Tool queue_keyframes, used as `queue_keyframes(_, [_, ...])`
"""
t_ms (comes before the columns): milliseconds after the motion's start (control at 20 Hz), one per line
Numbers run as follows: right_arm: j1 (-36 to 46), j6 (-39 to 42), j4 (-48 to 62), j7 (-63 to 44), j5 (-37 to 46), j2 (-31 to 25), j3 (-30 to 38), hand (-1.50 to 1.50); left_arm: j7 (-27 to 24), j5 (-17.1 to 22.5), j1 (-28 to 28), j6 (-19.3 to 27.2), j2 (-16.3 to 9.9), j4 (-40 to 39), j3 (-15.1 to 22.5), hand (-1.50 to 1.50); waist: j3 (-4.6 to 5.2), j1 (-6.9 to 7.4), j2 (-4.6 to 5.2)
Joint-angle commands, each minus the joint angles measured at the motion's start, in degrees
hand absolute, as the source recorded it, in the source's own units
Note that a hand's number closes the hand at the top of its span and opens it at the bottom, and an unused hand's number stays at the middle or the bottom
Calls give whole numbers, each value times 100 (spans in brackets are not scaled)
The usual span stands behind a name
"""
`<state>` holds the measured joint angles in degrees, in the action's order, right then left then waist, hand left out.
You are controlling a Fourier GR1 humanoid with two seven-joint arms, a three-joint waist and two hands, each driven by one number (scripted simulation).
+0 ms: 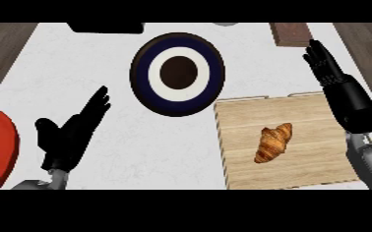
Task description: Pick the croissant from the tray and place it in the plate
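Right hand [328,69] raised over the far right of the counter [116,137], beyond the tray's [320,167] far right corner. Fingers straight and pressed close together, pointing away toward the far edge; holding nothing. Forearm running back along the tray's right side to the view's lower right, crossing over the tray's right edge.

Left hand [69,132] resting at lower left, palm open, fingers straight and together, angled up and to the right; thumb stuck out to the left. Nothing in it either. Well apart from plate [142,73] and tray.

Croissant [273,142] lying on the tray, a little left of its middle, long axis tilted, upper end toward the right. Untouched; apart from both hands, nearer the right forearm.

Plate dark blue with a white ring and dark centre, sitting left of and beyond the tray, its near right rim just beside the tray's far left corner. Whether touching or overlapping that corner: cannot tell.

Open white counter between left hand and tray, and below the plate. Bare wood all round the croissant on the tray.

At the edges: red object [6,147] cut off at the left; black shape [105,27] at the far edge, upper left; brown block [291,33] at the far edge, just left of the right fingertips. Dark wood strips past the counter's left and right far corners.
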<state>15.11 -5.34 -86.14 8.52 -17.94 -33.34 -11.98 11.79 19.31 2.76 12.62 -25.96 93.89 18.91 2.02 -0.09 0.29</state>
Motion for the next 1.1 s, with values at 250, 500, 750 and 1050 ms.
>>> queue_keyframes(250, [1144,-2468,960,-890,1220,1462,-232,150,-637,-482,1398,10,-501,208,-847,0,-191,314,46])
queue_keyframes(500, [376,-3758,2059,-2454,2784,755,-569,150,-691,-437,1158,16,-332,157,-689,0,-154,139,45])
queue_keyframes(750, [498,-6150,2234,-1804,3542,2549,-662,-150,-618,-248,1391,-205,-499,19,-959,0,-203,120,14])
queue_keyframes(1050, [778,-6914,2484,-2718,5211,2941,-810,-150,-981,-386,942,-266,-371,-132,-1007,0,-179,-27,-72])
